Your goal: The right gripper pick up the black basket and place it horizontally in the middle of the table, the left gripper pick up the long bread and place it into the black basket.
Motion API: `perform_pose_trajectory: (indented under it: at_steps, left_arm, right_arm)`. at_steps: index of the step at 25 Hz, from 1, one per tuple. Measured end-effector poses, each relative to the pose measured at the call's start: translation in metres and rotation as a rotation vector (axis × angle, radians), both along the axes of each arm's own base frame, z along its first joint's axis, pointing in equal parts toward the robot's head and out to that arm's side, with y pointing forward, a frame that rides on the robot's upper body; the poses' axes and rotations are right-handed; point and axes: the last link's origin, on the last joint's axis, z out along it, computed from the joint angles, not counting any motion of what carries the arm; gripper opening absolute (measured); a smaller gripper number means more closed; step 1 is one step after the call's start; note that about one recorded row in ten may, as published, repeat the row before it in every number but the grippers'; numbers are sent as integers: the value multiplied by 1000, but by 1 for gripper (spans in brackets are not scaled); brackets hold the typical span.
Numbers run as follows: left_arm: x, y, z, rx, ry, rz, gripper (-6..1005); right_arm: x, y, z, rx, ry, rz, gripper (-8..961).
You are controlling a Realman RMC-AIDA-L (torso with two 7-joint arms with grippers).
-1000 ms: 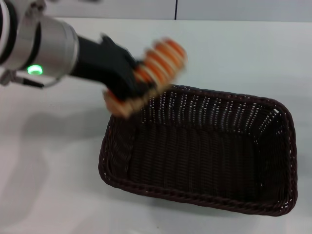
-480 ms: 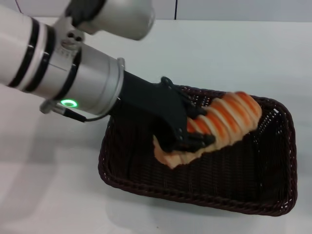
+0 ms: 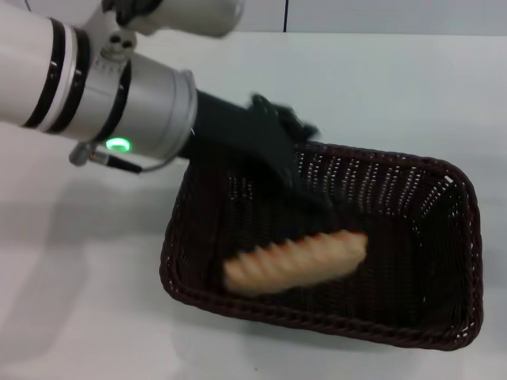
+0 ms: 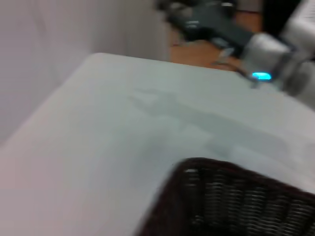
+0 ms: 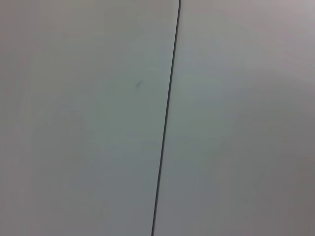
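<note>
The black basket (image 3: 469,237) lies horizontally on the white table (image 3: 380,87). The long bread (image 3: 297,261) is dropping into the basket toward its near left side, rolling over, free of any grip. My left gripper (image 3: 317,194) hovers just above the bread over the basket's far left part, open and empty. The left wrist view shows a corner of the basket (image 4: 236,196). Far off in that view is my right gripper (image 4: 197,22), parked beyond the table's edge.
The left arm's silver forearm (image 3: 119,95) with a green light reaches in from the upper left. A dark seam (image 5: 167,118) runs across the pale surface in the right wrist view. White table surrounds the basket.
My left gripper carried the bread from the basket's far left rim into the basket, let it go, and has risen slightly. The bread is still dropping into the basket.
</note>
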Motion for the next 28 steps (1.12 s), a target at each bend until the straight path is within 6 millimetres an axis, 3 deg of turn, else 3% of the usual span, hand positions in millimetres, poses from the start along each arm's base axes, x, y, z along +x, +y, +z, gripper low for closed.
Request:
perform_pose_trajectory:
  at_steps: [2, 6, 9, 10, 12, 13, 14, 22, 28]
  left_arm:
    - [-9, 13, 1, 73, -3, 41, 828]
    - [-37, 46, 4, 245, -30, 177, 862]
    - [-77, 76, 13, 468, -80, 306, 871]
    - [-77, 76, 13, 468, -80, 306, 870]
    - [-100, 89, 23, 624, -120, 353, 870]
    - [-124, 96, 34, 789, -161, 390, 870]
    - [-124, 96, 34, 789, -161, 390, 870]
    - [-177, 96, 64, 1287, -313, 440, 868]
    - [-192, 83, 54, 1412, -512, 399, 867]
  right_arm:
    - [-1, 1, 0, 0, -1, 2, 394]
    - [-2, 1, 0, 1, -1, 6, 393]
    - [-2, 1, 1, 2, -2, 7, 393]
    - [-2, 1, 1, 2, -2, 7, 394]
    - [-2, 2, 1, 3, -2, 9, 394]
    - [-3, 2, 1, 3, -2, 11, 394]
    - [-3, 3, 1, 4, -2, 13, 394]
    - [-9, 9, 1, 5, -1, 32, 394]
    - [-16, 16, 1, 4, 0, 52, 394]
